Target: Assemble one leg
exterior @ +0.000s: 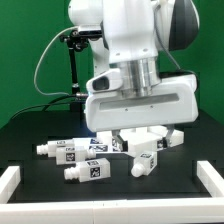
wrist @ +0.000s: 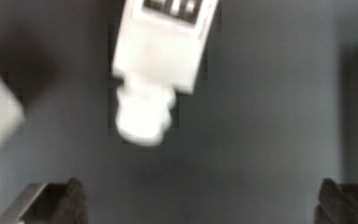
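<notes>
My jaws hang wide open over the counter; a leg lies just beneath, other legs toward nine o'clock.

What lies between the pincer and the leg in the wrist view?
Only bare dark table; the wrist view shows nothing else between the open pincer and the leg.

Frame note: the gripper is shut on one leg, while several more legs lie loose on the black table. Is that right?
Not quite. The wrist view shows the gripper open, its fingers wide apart with nothing between them. The leg there lies ungripped on the black table. Several more legs do lie loose on it.
</notes>
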You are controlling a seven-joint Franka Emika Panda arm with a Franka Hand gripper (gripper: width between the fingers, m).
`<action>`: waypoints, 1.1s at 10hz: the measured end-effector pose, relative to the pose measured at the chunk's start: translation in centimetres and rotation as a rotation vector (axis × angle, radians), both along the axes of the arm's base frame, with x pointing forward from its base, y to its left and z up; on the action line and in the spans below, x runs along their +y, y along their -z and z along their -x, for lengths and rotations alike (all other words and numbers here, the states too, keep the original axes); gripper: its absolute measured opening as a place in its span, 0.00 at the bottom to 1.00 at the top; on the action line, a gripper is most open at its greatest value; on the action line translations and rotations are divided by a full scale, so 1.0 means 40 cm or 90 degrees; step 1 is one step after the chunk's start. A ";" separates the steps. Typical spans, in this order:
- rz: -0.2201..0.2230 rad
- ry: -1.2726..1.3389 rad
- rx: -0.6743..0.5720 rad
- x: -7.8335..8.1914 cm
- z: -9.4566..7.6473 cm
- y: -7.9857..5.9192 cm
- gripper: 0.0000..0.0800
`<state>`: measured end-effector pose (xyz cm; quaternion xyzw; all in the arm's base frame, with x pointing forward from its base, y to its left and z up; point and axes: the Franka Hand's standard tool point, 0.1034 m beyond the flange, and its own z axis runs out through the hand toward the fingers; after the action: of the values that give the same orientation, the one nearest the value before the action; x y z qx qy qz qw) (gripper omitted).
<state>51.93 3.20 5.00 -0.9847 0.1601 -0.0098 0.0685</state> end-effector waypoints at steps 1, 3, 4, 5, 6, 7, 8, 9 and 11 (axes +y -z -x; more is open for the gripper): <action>0.000 0.048 0.019 0.007 0.034 0.028 0.81; 0.003 0.055 0.018 0.023 0.052 0.070 0.81; 0.006 0.056 0.012 0.030 0.055 0.094 0.81; 0.008 0.049 0.004 0.041 0.055 0.101 0.81; 0.008 0.047 0.004 0.040 0.054 0.099 0.81; 0.008 0.047 0.005 0.040 0.055 0.100 0.68; 0.008 0.046 0.005 0.041 0.055 0.101 0.46; 0.007 0.047 0.005 0.049 0.056 0.100 0.46; 0.001 0.072 0.016 0.146 0.094 0.089 0.36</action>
<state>48.18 9.06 1.45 -0.9741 0.2165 -0.0014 0.0649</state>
